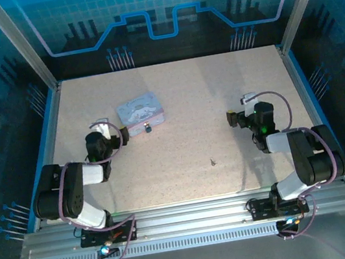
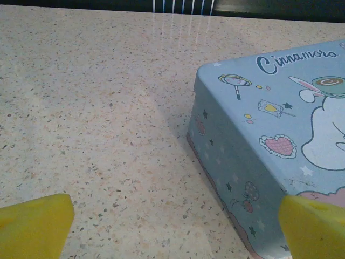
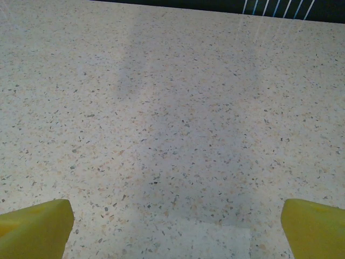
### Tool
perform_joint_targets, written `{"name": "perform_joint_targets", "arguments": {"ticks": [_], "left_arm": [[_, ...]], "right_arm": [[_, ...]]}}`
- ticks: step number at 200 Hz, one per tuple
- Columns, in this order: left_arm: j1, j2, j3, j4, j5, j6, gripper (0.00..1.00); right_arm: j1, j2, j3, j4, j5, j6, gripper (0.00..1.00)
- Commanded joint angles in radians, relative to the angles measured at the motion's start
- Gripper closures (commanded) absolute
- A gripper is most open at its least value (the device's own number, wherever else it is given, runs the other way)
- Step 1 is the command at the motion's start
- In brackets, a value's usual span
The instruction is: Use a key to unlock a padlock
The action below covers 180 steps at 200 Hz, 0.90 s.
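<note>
The tiny dark padlock (image 1: 148, 129) hangs at the near side of the pastel blue-and-pink tin (image 1: 140, 113). The key (image 1: 212, 161), a thin dark sliver, lies alone on the table in the middle, well to the right of and nearer than the tin. My left gripper (image 1: 112, 128) sits low just left of the tin, open with nothing between its yellow fingertips (image 2: 33, 224). The left wrist view has the tin's corner (image 2: 253, 156) at the right and the left gripper (image 2: 172, 226) over bare table. My right gripper (image 1: 238, 110) is open too, over bare table, a little right of the key and farther back.
The speckled beige table (image 1: 185, 88) is fenced by metal rails and blue panels on all sides. Through the right wrist view, the right gripper (image 3: 175, 226) faces only tabletop up to the far edge. Both arm bases stand at the near rail.
</note>
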Motion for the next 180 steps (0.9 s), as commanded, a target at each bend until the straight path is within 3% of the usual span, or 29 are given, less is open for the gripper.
{"name": "perform_joint_targets", "arguments": {"ticks": [1,164,180], "left_arm": [[0.004,-0.004,0.009,0.037,0.039,0.011,0.01],[0.005,-0.004,0.012,0.031,0.021,0.002,0.01],[0.005,-0.024,-0.007,0.048,0.019,0.0,0.01]], "right_arm": [[0.012,0.002,0.012,0.027,0.016,-0.001,0.0],[0.002,0.0,0.011,0.03,-0.012,0.001,0.0],[0.023,-0.057,0.053,-0.098,-0.002,-0.02,0.0]]}}
